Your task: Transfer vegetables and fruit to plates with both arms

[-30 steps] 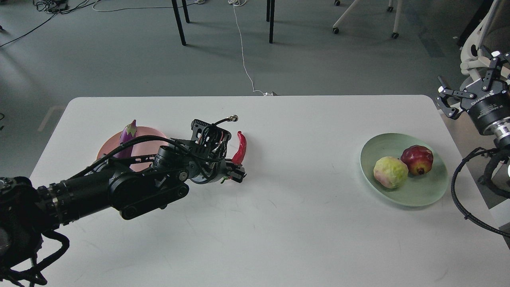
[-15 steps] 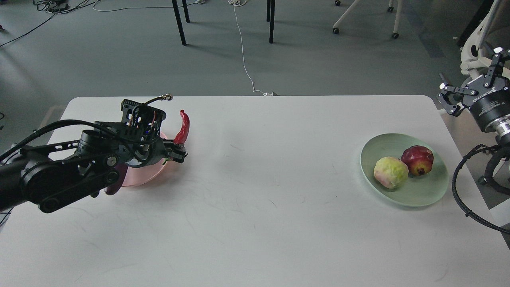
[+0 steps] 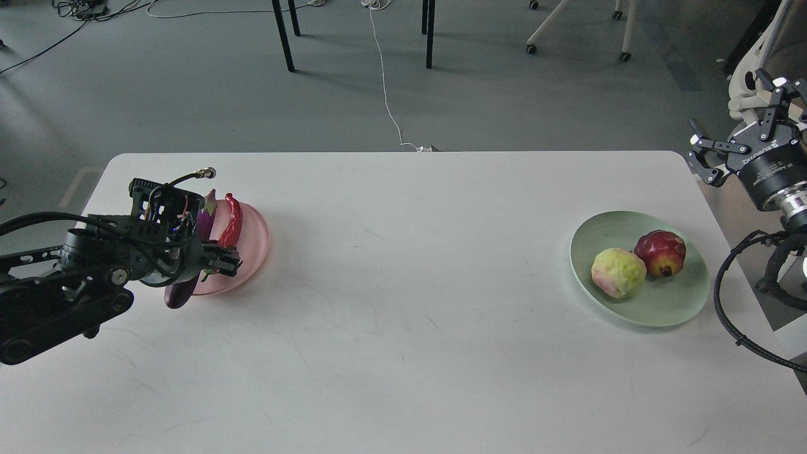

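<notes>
My left gripper (image 3: 228,263) is shut on the stem end of the red chili pepper (image 3: 231,224) and holds it over the pink plate (image 3: 255,243) at the table's left. The purple eggplant (image 3: 207,214) lies on that plate, mostly hidden behind my left wrist; its dark tip (image 3: 176,296) sticks out past the plate's near rim. The pomegranate (image 3: 660,252) and the yellow-green fruit (image 3: 618,272) sit side by side on the mint green plate (image 3: 662,309) at the right. My right gripper (image 3: 734,129) is open and empty, raised beyond the table's right edge.
The white table (image 3: 403,328) carries only the two plates. Behind it on the grey floor are table legs (image 3: 284,38), a white cable (image 3: 386,94) and chair bases. My right arm's black cable loop (image 3: 731,315) hangs by the table's right edge.
My left gripper has carried the chili pepper left from the middle-left of the table to above the pink plate, and higher. The right gripper has barely shifted.
</notes>
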Controlling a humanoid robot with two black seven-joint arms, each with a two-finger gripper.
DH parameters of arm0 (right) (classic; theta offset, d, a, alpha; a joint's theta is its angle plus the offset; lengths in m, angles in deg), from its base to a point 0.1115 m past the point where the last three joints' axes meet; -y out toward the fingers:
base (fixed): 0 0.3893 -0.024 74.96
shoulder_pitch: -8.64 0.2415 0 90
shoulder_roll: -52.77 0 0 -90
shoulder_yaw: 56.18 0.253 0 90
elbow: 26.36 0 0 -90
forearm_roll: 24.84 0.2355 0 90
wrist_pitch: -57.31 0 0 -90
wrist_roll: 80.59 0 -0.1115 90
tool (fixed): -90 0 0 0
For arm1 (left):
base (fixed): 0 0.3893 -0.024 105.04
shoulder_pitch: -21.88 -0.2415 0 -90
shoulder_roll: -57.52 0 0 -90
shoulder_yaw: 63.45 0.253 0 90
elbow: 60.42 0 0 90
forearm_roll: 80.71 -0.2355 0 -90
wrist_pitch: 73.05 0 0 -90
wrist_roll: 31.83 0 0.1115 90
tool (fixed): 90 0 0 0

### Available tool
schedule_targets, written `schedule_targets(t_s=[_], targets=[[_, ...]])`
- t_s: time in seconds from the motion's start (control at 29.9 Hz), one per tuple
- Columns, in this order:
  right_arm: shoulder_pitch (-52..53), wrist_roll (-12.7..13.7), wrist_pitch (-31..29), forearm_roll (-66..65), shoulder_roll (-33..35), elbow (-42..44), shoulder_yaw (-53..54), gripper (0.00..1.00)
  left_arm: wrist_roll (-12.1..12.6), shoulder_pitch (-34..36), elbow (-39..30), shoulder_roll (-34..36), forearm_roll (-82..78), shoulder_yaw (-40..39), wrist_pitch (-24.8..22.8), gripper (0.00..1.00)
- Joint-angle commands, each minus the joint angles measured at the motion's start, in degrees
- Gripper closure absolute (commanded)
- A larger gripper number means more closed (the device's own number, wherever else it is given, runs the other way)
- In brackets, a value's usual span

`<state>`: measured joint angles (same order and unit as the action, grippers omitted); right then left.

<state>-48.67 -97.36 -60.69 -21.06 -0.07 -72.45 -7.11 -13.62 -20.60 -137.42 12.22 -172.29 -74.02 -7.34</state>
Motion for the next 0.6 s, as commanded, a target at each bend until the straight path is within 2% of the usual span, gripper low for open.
schedule_targets(t_s=[0.0, 0.23, 0.33, 0.43, 0.57], targets=[[-0.09, -0.02, 0.0, 0.0, 0.01, -0.05, -0.02, 0.01, 0.08, -0.07, 0.0, -0.49, 0.26, -0.24, 0.29, 0.27], [0.09, 0.07, 0.0, 0.0, -0.16, 0.04, -0.02, 0.01, -0.45, -0.07, 0.0, -0.84, 3.23, -4.01, 2.75, 0.04], [1.14, -0.02, 0.0, 0.0, -0.25, 0.39, -0.02, 0.01, -0.71, -0.07, 0.0, -2.68, 12.96, -8.4, 3.54, 0.03], [1.76, -0.02, 0.0, 0.0, -0.51, 0.57, 0.15, 0.01, -3.6, -0.07, 1.14, -6.63, 27.29, -16.21, 5.12, 0.03], [2.9, -0.19, 0.0, 0.0, -0.95, 1.01, 0.59, 0.01, -8.61, -0.07, 6.84, -13.31, 40.75, -24.57, 10.73, 0.03]])
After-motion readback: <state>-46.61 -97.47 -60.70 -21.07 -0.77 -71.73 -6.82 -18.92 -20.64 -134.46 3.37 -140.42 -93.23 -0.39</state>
